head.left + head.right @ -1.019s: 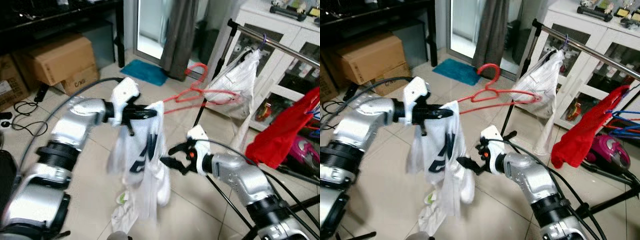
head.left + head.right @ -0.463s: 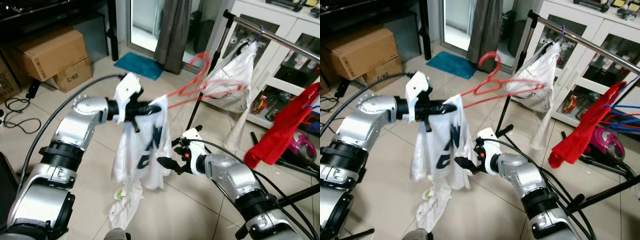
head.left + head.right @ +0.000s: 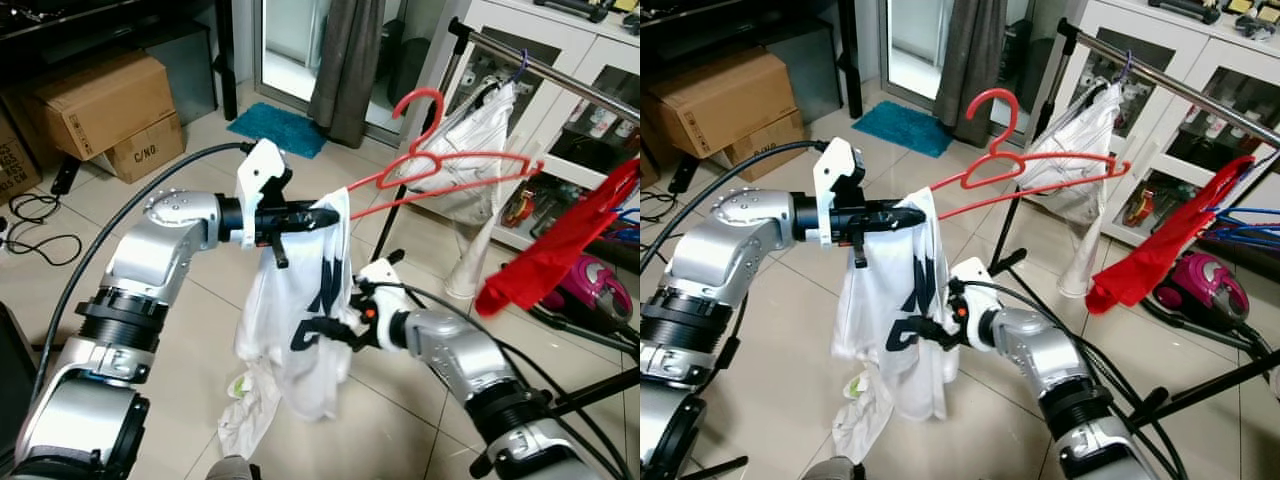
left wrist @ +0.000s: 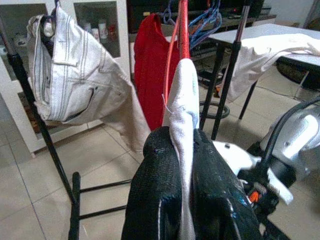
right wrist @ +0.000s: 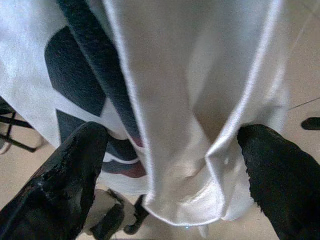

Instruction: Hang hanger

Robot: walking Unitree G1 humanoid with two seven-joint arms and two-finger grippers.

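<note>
Left gripper [image 3: 322,216] is pinching the white shirt [image 3: 300,320] and the end of the red hanger [image 3: 440,170], holding both out toward the rack rail [image 3: 560,75]. Right gripper [image 5: 170,165] is sitting spread, fingers [image 5: 65,170] on either side of the shirt's lower fabric. Shirt's dark print is folding over, unreadable. Cardboard box [image 3: 145,150] is showing "C/NO."; the rest is too small to read.

Centre frame, the left gripper [image 3: 325,216] holds the hanger [image 3: 440,175] with a shirt [image 3: 300,320] hanging below. The right gripper [image 3: 325,330] sits against the shirt, lower centre. A rack [image 3: 540,70] crosses upper right; boxes [image 3: 95,105] sit upper left.
</note>
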